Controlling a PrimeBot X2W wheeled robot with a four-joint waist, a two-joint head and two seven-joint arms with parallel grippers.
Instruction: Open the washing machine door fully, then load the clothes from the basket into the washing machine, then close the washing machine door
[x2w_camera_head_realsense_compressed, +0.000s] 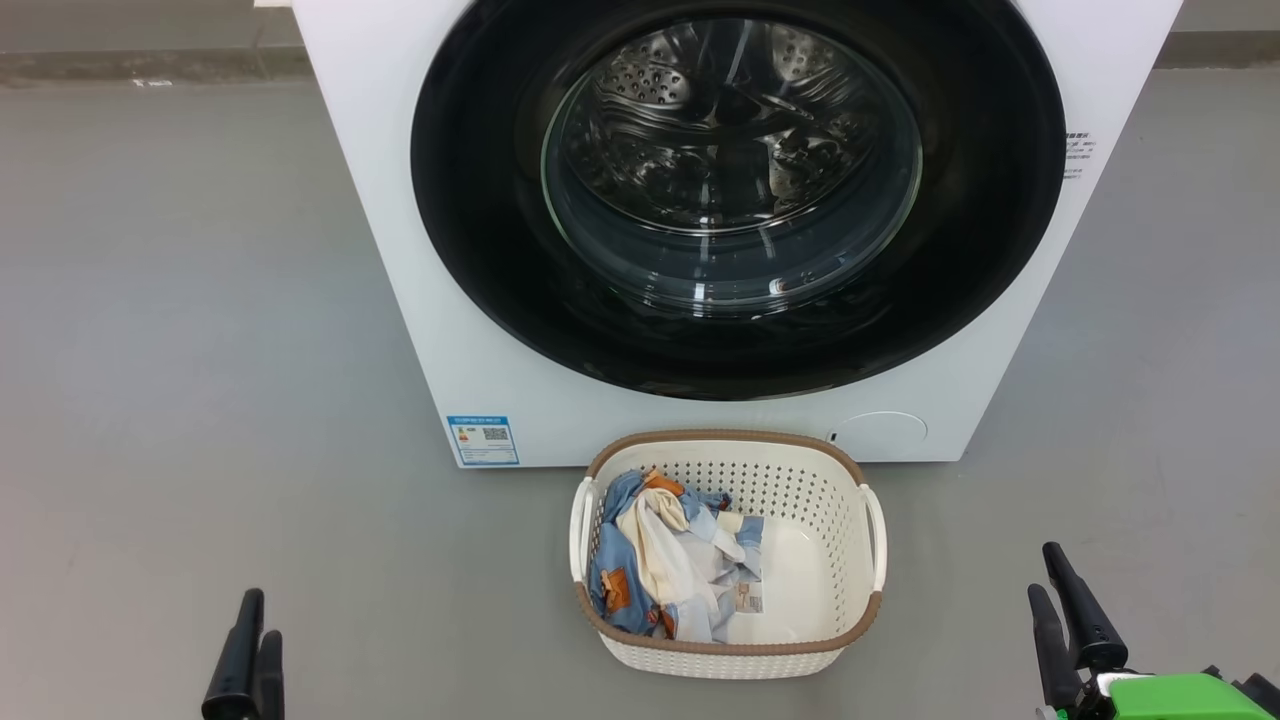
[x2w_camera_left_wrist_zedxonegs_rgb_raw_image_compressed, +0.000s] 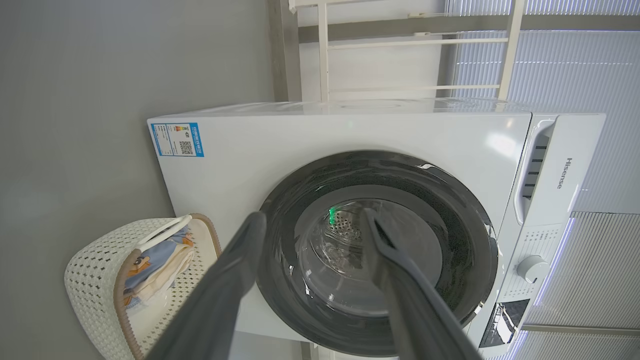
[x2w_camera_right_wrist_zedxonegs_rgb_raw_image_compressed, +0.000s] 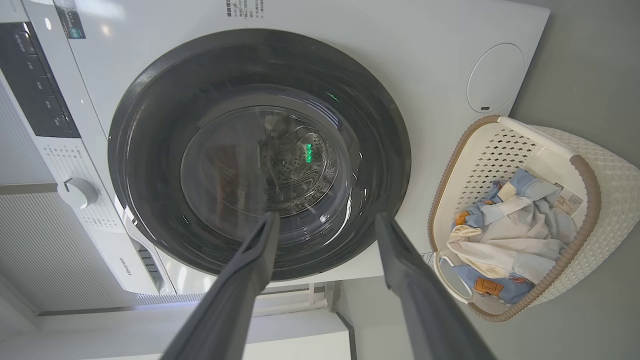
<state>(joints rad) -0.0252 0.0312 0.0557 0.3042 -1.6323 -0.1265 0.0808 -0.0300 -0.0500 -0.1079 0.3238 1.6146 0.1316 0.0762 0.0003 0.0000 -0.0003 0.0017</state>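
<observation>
The washing machine (x2w_camera_head_realsense_compressed: 400, 250) is plain white. Its round door (x2w_camera_head_realsense_compressed: 470, 200) is glossy black around clear glass, and the drum (x2w_camera_head_realsense_compressed: 650, 80) behind it is silvery steel dotted with small holes. The sticker (x2w_camera_head_realsense_compressed: 483, 440) is blue with a white panel. The basket (x2w_camera_head_realsense_compressed: 800, 480) is cream, patterned with rows of holes, and its rim is woven-look brown. The clothes (x2w_camera_head_realsense_compressed: 640, 560) are light blue with orange-brown prints, mixed with cream and white pieces. The floor (x2w_camera_head_realsense_compressed: 180, 350) is flat grey. The left pincer (x2w_camera_head_realsense_compressed: 260, 615) and right pincer (x2w_camera_head_realsense_compressed: 1043, 570) are black; a bright green block (x2w_camera_head_realsense_compressed: 1170, 695) sits behind the right one.
</observation>
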